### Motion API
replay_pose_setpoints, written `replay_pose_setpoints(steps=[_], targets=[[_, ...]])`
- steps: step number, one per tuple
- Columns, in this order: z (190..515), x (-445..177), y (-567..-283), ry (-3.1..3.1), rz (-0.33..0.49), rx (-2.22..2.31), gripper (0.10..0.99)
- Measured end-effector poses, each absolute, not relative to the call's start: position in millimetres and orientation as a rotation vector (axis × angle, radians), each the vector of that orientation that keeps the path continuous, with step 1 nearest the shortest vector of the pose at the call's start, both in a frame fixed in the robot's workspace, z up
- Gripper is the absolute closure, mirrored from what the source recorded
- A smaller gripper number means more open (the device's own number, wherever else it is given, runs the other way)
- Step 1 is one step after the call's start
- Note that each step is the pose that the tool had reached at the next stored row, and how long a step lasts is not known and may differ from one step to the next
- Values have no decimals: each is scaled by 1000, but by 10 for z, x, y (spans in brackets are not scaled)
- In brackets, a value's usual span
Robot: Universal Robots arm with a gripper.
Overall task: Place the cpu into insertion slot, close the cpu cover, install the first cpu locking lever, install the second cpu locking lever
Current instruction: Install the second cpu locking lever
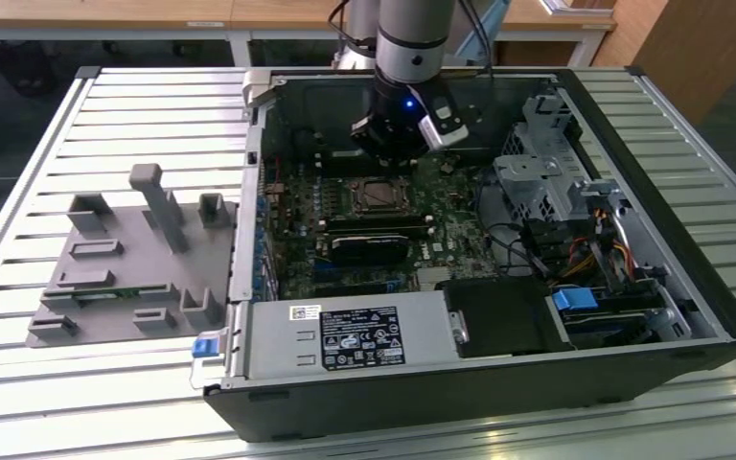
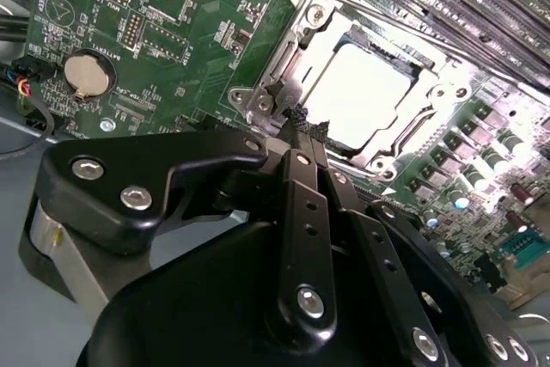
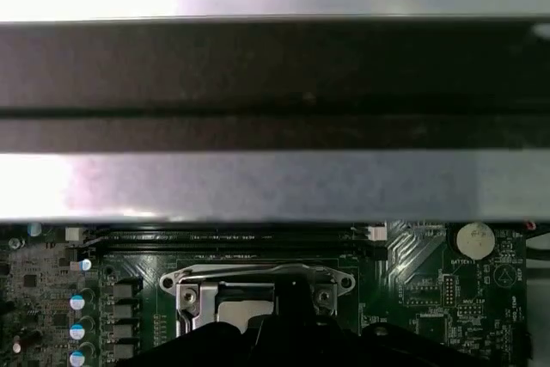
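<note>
lever stage, by the look of it. in the second wrist view the cpu (image 2: 357, 96) is already sitting flat in the insertion slot (image 2: 388, 51), bright metal face up, and the cpu cover (image 2: 296, 36) looks to be lying down around it, with the chip showing through the square cut-out. so i'd judge placing and covering as done and the locking levers as the job in hand. i honestly can't tell whether either lever is hooked yet.

gripper (image 2: 301, 122) has its two fingers pressed together, no gap between them that i can see and nothing visibly pinched. the tips sit right at the corner of the socket frame, just beside a small metal latch piece (image 2: 262, 102). whether they actually touch it or hang just above, can't say.

in the exterior view the gripper (image 1: 401, 144) hangs low inside the open computer case (image 1: 471, 383), just behind the socket on the green circuit board (image 1: 458, 230).

my guess is this step calls for a closed-finger push, not a grab: press the thin lever down and nudge it sideways under its hook, staying off the cpu face and the small parts nearby.
</note>
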State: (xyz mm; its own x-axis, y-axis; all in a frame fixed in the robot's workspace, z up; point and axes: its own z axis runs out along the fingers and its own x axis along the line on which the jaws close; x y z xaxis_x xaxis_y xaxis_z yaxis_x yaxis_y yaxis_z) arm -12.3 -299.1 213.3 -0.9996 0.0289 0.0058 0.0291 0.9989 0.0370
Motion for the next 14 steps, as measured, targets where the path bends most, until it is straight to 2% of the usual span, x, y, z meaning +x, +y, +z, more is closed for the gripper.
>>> replay_pose_setpoints(steps=[8, 14], targets=[[2249, -122, -3012, -3135, -64, -45, 969], [2249, -125, -3141, -3135, -64, -45, 969]])
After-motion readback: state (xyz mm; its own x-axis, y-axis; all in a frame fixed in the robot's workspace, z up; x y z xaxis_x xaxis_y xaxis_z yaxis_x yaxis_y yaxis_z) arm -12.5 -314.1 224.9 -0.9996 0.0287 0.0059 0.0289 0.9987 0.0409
